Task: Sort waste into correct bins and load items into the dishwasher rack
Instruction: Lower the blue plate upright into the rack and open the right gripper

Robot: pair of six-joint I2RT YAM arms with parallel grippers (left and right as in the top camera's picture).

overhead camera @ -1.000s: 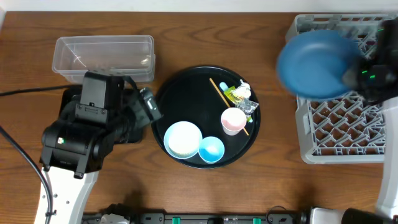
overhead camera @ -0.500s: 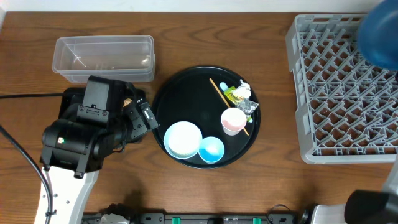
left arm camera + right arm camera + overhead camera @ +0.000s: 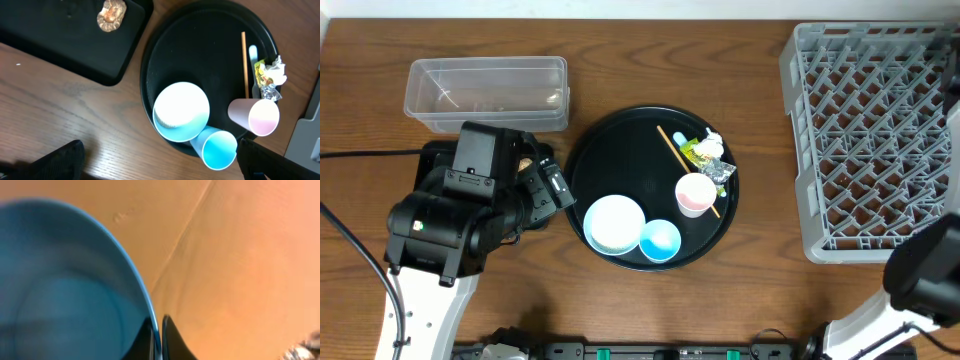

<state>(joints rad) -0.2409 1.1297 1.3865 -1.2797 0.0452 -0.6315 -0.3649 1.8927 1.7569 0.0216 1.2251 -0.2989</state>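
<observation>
Dark blue plate [image 3: 65, 290], rim between closed jaws

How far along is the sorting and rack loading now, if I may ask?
Done: brownish food lump lies in the black tray. In hand: right end effector grips the dark blue plate by its rim. Left: white bowl, light blue cup, pink cup, stick and wrappers on the round tray; visible rack empty.
</observation>
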